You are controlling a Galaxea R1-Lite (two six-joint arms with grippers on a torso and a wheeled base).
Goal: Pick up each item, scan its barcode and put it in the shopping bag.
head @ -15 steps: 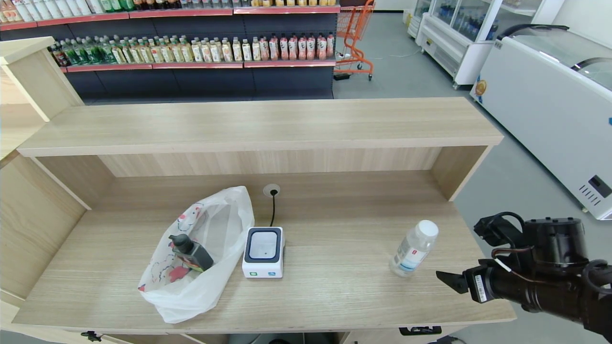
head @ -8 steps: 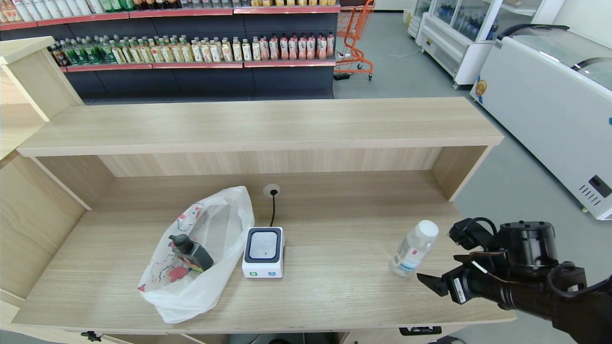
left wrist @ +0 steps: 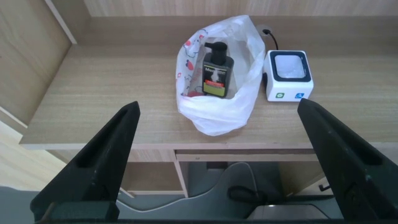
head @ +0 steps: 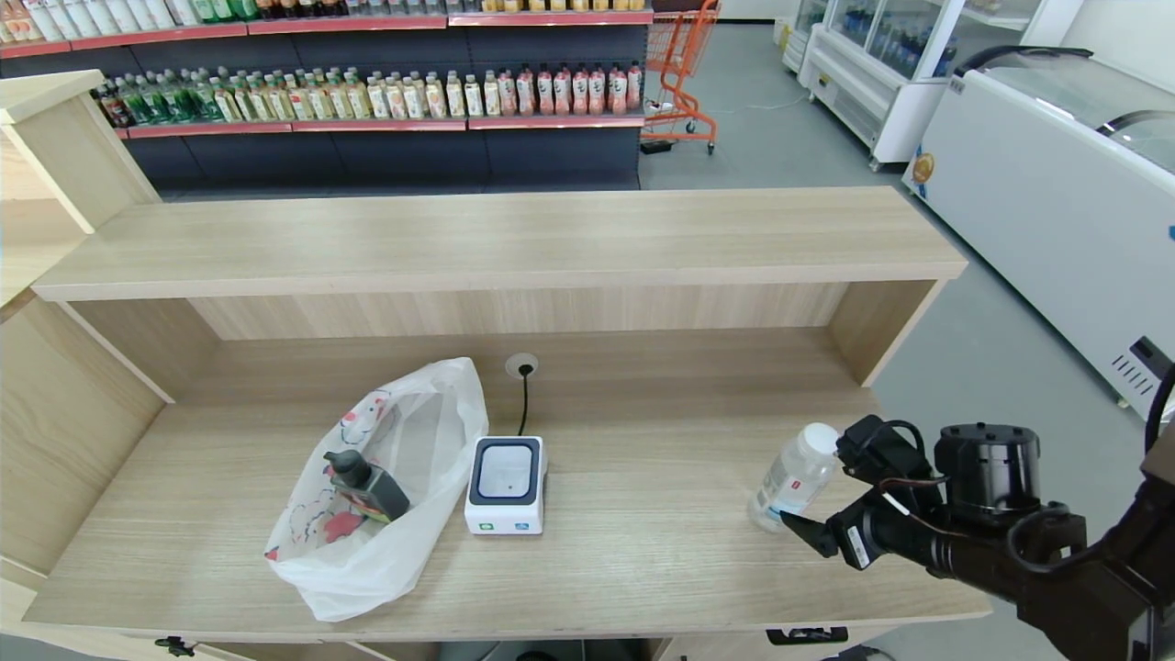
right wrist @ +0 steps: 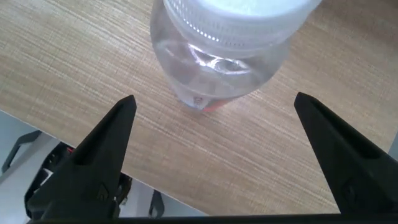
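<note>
A clear plastic bottle (head: 794,477) with a white cap stands upright on the right part of the wooden counter (head: 643,560). My right gripper (head: 824,485) is open just to its right, fingers spread level with the bottle. In the right wrist view the bottle (right wrist: 224,56) sits just ahead of the open right gripper (right wrist: 216,102), its cap towards the camera. The white shopping bag (head: 386,532) lies open at the left with a black pump bottle (head: 367,487) inside. My left gripper (left wrist: 219,109) hangs open in front of the counter, facing the bag (left wrist: 211,124) and pump bottle (left wrist: 216,71).
A white barcode scanner (head: 506,482) with a dark window sits between bag and bottle, its cable running to a grommet (head: 521,366) behind; it also shows as the scanner (left wrist: 287,74). A raised wooden shelf (head: 496,239) and side wall (head: 881,321) bound the counter.
My right arm has moved left and forward along the counter's right edge, bringing its open fingers up to the clear bottle. Bottle, bag and scanner stayed put.
</note>
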